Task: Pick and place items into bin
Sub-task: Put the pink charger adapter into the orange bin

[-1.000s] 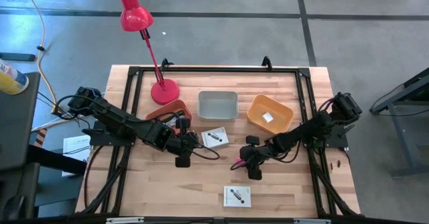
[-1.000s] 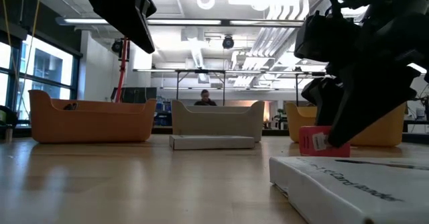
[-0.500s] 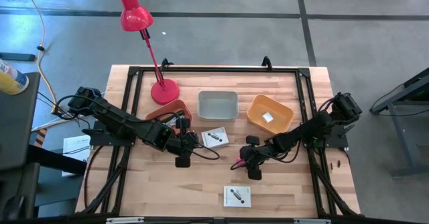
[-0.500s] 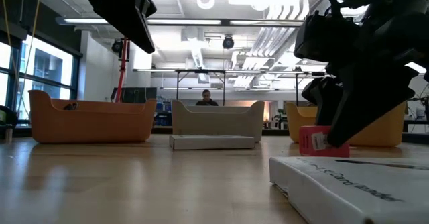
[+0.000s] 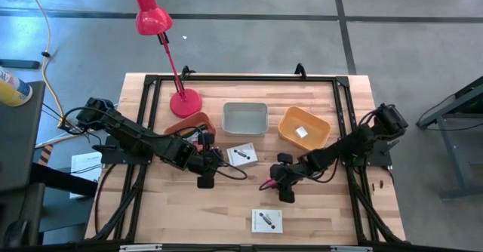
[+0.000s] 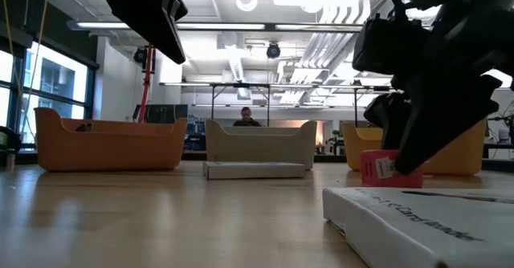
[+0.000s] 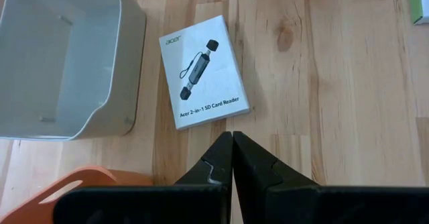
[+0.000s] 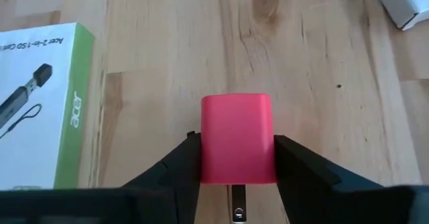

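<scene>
The high view looks straight down on the whole table [image 5: 226, 207], with the grey bin [image 5: 245, 118] near its far middle. The low view sits at table height, facing that bin [image 6: 259, 144] level, a white packet [image 6: 426, 220] close to the lens. Both wrist views look down at the table from close by; the left one shares the grey bin [image 7: 60, 56] and the packet beside it [image 7: 203, 71].

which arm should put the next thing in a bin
The right. Its hand is already around the pink block, with the orange bin nearby. The left hand is shut and empty, beside the card reader box.
</scene>
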Motion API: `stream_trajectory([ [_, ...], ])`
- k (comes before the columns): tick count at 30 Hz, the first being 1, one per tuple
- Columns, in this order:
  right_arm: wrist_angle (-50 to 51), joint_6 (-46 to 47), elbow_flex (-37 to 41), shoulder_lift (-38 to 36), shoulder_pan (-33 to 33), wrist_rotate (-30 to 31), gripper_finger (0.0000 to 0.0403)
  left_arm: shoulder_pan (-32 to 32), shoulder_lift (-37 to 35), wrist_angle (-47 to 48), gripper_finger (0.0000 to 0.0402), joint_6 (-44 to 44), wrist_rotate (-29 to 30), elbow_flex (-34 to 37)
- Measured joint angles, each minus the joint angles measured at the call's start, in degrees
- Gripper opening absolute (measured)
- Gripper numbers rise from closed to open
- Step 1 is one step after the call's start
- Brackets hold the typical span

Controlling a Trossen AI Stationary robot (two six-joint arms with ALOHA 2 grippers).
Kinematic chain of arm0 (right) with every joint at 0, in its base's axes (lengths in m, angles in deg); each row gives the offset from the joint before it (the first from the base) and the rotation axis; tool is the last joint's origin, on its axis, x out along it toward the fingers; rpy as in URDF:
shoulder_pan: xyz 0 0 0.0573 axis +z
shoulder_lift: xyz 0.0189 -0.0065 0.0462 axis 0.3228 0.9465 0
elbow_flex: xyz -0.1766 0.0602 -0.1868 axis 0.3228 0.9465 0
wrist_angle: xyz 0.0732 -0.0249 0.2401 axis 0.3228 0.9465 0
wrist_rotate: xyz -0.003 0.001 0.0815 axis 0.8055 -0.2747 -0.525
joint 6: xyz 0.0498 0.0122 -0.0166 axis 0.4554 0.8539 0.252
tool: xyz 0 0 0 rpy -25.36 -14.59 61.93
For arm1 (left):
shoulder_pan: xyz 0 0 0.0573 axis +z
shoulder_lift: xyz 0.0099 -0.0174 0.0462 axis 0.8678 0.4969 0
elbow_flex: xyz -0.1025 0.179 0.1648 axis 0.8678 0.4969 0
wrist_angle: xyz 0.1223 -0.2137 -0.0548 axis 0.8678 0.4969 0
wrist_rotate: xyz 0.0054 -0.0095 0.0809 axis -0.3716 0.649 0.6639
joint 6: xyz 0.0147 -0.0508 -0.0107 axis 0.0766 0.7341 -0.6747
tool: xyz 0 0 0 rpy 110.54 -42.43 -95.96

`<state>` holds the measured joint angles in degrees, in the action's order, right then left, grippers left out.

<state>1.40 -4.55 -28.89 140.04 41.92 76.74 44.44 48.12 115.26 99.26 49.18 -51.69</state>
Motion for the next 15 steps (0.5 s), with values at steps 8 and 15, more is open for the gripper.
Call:
stream_trajectory([
  [8,6.61,0.84,-0.01,-6.04,-1.09,1.84,0.0165,0.0,0.0,-0.02,0.0001,-1.31,0.01,0.0],
  [15,18.27,0.18,-0.01,-17.9,-3.62,7.32,0.0155,0.0,0.0,-0.07,0.0001,-1.58,0.99,0.0],
])
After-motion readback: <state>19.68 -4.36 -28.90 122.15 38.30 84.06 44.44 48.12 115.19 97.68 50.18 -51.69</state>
